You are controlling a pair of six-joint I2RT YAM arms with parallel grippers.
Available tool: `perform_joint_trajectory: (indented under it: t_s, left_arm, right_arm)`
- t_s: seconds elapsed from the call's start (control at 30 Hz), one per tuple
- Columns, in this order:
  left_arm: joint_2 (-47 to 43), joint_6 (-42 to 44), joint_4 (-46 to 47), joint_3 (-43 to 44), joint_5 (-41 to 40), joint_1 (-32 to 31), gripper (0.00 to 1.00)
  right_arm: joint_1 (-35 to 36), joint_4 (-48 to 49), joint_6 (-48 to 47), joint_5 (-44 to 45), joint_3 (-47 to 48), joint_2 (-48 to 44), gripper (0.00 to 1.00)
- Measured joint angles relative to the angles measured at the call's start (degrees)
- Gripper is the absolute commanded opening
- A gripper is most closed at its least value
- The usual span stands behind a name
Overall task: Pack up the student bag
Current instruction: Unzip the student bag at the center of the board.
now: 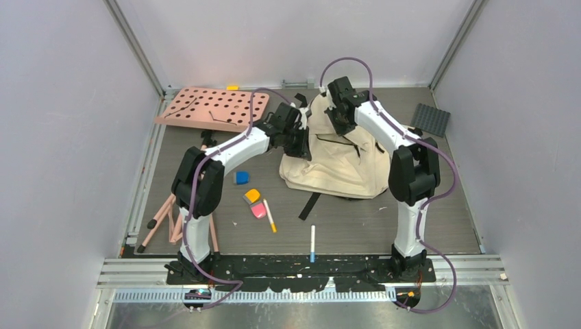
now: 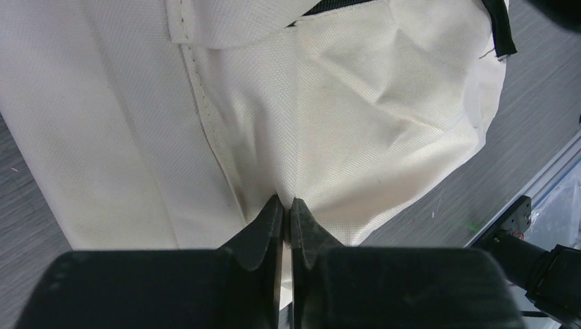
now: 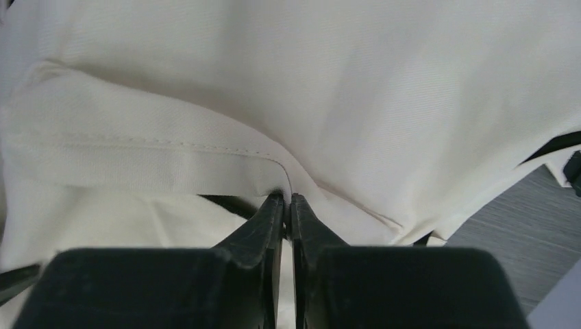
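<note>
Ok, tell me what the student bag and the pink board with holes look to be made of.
The student bag looks like cream woven cloth, probably canvas or a synthetic, with a matte finish. The left wrist view shows a fine weave, a stitched seam and soft creases. The pink board looks rigid, flat and matte, with round holes. It could be plastic or painted wood; the look leaves it open.

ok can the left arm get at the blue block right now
Probably not right away: the left gripper is shut on a fold of the student bag, so it must let go first. The blue block itself lies uncovered on the table, close beside that arm.
</note>
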Motion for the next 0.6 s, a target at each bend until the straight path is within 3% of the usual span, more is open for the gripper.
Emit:
perform_joint_trajectory:
  t_s: [0.13,0.37,0.43,0.47,0.5,0.53,0.6]
  left_arm:
    - [-0.2,1.3,2.0,-1.6,0.8,0.0,0.00]
    - [-5.6,3.8,14.6,-12.8,0.9,-0.3,0.00]
    - [-7.3,3.8,17.5,-15.3,0.5,-0.5,0.00]
    - [-7.7,3.8,18.1,-15.6,0.5,-0.6,0.04]
    - [-7.7,3.8,18.3,-15.6,0.5,-0.7,0.15]
    - [-7.7,3.7,18.0,-15.4,0.5,-0.8,0.26]
    - [-7.7,3.6,16.3,-14.4,0.1,-0.8,0.47]
  right_arm:
    - [0.0,-0.9,1.7,4.2,4.0,2.2,0.01]
    - [-1.3,-8.0,7.7,5.0,14.8,9.1,0.01]
    - [-2.0,-9.0,8.9,3.3,16.3,10.4,0.08]
    - [-2.5,-9.4,9.4,2.1,16.7,10.7,0.17]
    - [-2.8,-9.7,9.7,1.3,16.8,10.7,0.25]
    - [-3.1,-9.9,9.9,0.3,17.1,10.7,0.40]
    - [-3.7,-9.9,9.9,-1.2,17.6,10.7,0.51]
